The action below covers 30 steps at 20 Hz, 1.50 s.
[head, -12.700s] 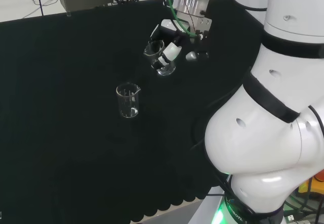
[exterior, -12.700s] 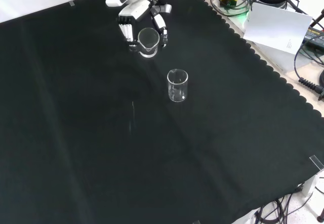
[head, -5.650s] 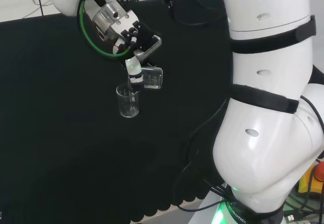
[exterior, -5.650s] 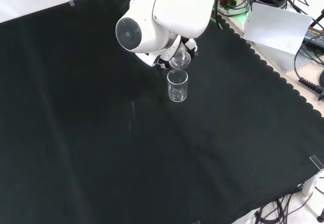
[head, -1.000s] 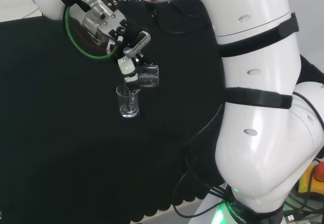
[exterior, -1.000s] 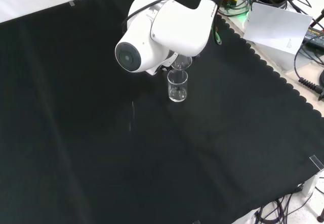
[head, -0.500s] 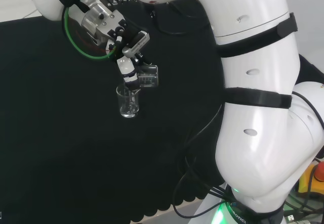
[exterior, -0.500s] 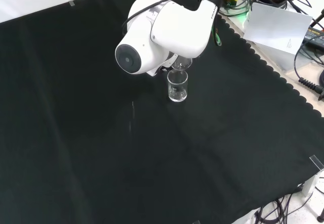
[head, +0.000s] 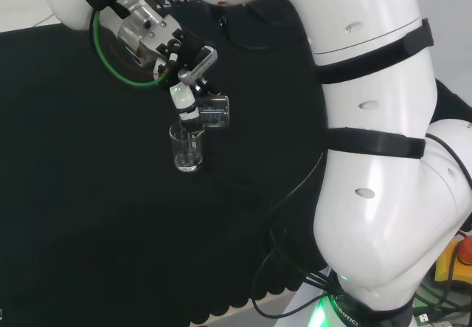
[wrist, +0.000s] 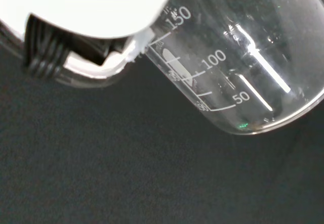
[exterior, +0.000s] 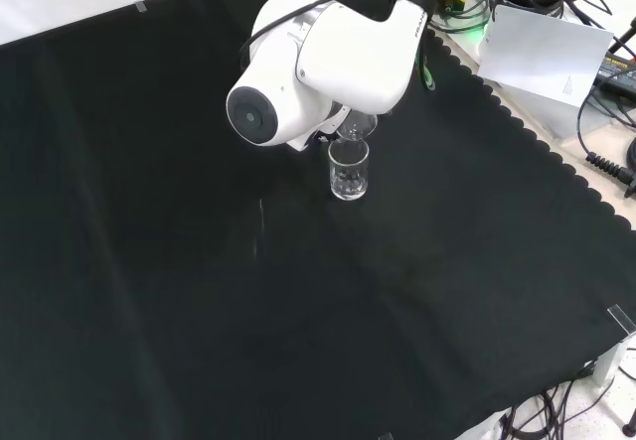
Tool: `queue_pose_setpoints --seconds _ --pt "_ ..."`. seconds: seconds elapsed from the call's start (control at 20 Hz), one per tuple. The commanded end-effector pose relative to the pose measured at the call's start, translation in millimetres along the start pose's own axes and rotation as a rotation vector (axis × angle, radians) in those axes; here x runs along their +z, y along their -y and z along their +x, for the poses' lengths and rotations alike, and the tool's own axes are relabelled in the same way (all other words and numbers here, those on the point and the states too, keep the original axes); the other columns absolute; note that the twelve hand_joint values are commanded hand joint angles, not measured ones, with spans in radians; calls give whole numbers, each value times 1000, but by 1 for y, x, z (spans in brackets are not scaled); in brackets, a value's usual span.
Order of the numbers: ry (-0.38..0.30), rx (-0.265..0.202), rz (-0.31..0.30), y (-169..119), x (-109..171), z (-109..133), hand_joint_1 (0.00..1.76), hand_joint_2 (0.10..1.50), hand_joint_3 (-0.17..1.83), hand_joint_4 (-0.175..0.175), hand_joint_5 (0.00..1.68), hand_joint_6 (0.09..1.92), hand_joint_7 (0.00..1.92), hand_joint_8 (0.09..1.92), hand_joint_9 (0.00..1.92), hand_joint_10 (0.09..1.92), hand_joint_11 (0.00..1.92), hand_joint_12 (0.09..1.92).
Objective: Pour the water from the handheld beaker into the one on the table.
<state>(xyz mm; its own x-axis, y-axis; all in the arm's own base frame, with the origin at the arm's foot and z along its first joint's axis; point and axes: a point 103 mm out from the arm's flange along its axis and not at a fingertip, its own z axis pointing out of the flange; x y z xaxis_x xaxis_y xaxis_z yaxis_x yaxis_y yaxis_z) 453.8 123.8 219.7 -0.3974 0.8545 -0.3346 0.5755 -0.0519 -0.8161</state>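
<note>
Item: handheld beaker (head: 214, 112). Clear glass, printed graduations, thin-walled; judged light, rigid, smooth and breakable (a slip or a knock against the other rim is the likely fault). It is held tipped about level, just above and beside the table beaker (head: 187, 148), its mouth turned toward that beaker's rim. Whether the two rims touch cannot be told. In the wrist view the tilted body (wrist: 238, 62) is seen with its base end lowest in the picture; little or no water can be made out inside it.

Item: table beaker. Upright on the black cloth (head: 88, 216), directly under the held beaker's lip; in the front view (exterior: 349, 170) a small amount of liquid appears to sit at its bottom. Judged stable but easily toppled if nudged.

Item: hand (head: 184, 98). Fingers are curled round the handheld beaker's wall near its upper half, above the table beaker. A hold round the mid-wall is judged best, since the lip is left free for pouring.
</note>
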Motion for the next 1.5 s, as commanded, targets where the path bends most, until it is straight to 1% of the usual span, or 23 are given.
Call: queue_pose_setpoints --seconds 0.05,0.2,0.3,0.55,0.7,0.8,0.9,1.0,1.1,1.15,1.25,1.4,1.5 --pt "-39 -34 -60 1 3 -5 1320 534 851 -175 1282 716 1343 688 1672 570 1415 641" --pt "-60 -67 -115 2 4 -7 1319 534 852 -175 1282 717 1342 689 1671 571 1415 641" --pt "-66 -88 -128 1 6 -10 1319 534 852 -175 1282 717 1342 689 1671 572 1415 641" --pt "-77 -120 -166 -3 12 -20 1319 534 852 -175 1281 718 1342 690 1670 574 1415 641" --pt "-102 -150 -213 -4 14 -25 1319 534 853 -175 1281 719 1341 691 1670 575 1415 641" --pt "-118 -169 -261 -5 15 -28 1319 534 853 -175 1281 719 1341 691 1670 575 1415 641" --pt "-135 -200 -284 -6 17 -31 1319 536 850 -175 1280 720 1340 692 1663 574 1412 641" --pt "-146 -220 -314 -8 19 -33 1318 545 837 -175 1275 721 1335 694 1658 573 1404 640" --pt "-168 -253 -351 -9 22 -35 1318 548 831 -175 1273 722 1333 694 1656 573 1401 640" --pt "-172 -260 -366 -9 23 -36 1318 549 829 -175 1273 722 1332 694 1655 573 1401 640" --pt "-200 -288 -394 -10 25 -40 1318 551 827 -175 1272 722 1331 695 1654 572 1401 641" --pt "-222 -312 -418 -11 27 -45 1318 552 825 -175 1272 722 1331 695 1653 572 1400 641" --pt "-222 -323 -428 -10 27 -46 1318 553 823 -175 1271 721 1330 695 1651 571 1399 641"
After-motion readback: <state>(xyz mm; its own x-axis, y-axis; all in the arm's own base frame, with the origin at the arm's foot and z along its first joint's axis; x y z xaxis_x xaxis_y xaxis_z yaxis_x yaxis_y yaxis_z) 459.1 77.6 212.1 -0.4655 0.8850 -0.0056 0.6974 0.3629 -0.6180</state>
